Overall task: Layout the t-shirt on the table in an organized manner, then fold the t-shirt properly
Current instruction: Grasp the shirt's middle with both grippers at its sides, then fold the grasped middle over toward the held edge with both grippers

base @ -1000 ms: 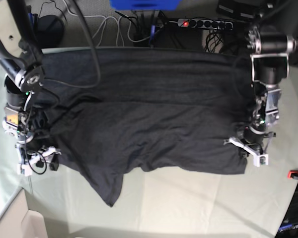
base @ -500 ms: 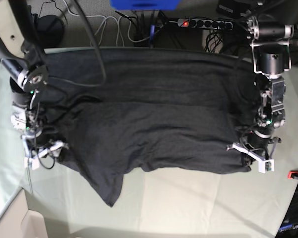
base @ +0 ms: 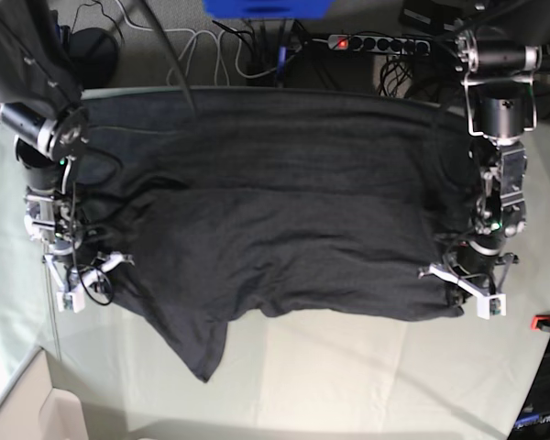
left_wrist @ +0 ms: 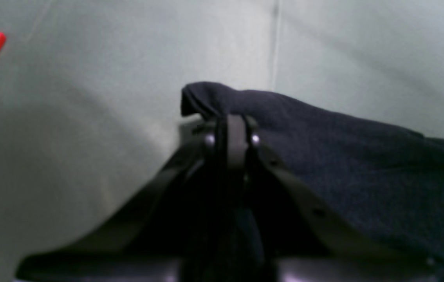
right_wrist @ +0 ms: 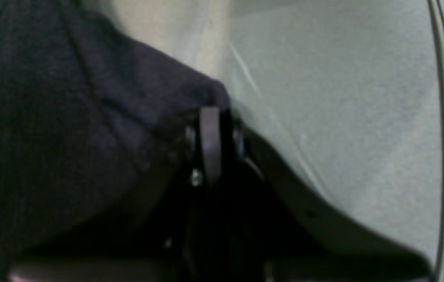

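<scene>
Right gripper [right_wrist: 210, 113] went from spread wide a moment back to pinched together now, at the edge of the t-shirt [base: 275, 220]; the right wrist view shows its jaws meeting with dark cloth bunched against the tip, so it reads as clamped on the shirt's edge (blurry, though, so how much fabric is caught is hard to say). In the base view that arm has also slid a bit lower along the shirt's side than a second ago, and the left arm on the opposite side rose slightly. Left gripper [left_wrist: 231, 127] unchanged: jaws together on a raised corner of the shirt, fabric draped over the tip. My read: both corners of the near folded edge are now secured, so the pair is set to carry or tug that edge for the next fold, not yet started. The shirt lies spread across the table [base: 367, 367], already doubled over along its length, one sleeve [base: 200, 344] poking out toward the near side, pale cloth bare around it.
</scene>
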{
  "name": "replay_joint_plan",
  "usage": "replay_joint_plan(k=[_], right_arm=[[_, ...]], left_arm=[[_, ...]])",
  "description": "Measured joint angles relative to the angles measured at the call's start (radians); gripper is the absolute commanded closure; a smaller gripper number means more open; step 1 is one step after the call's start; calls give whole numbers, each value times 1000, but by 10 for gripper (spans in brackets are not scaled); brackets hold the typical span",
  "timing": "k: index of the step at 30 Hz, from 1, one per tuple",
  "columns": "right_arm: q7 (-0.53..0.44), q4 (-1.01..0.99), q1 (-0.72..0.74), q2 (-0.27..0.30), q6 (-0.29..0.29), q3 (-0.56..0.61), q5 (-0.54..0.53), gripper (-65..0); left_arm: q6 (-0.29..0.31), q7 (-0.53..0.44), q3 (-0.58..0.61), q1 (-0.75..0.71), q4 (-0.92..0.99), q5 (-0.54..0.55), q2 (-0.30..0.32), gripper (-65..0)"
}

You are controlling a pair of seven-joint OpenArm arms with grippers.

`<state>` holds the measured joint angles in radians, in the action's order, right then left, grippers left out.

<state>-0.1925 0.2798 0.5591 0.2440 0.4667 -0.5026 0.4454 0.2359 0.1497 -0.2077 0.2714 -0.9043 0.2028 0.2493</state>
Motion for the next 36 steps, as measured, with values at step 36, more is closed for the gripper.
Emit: replay_joint_plan(k=[36], right_arm=[[185, 739, -305, -165, 236, -437, -110, 0]], left_arm=[[5, 152, -142, -204, -399, 5, -55, -2]])
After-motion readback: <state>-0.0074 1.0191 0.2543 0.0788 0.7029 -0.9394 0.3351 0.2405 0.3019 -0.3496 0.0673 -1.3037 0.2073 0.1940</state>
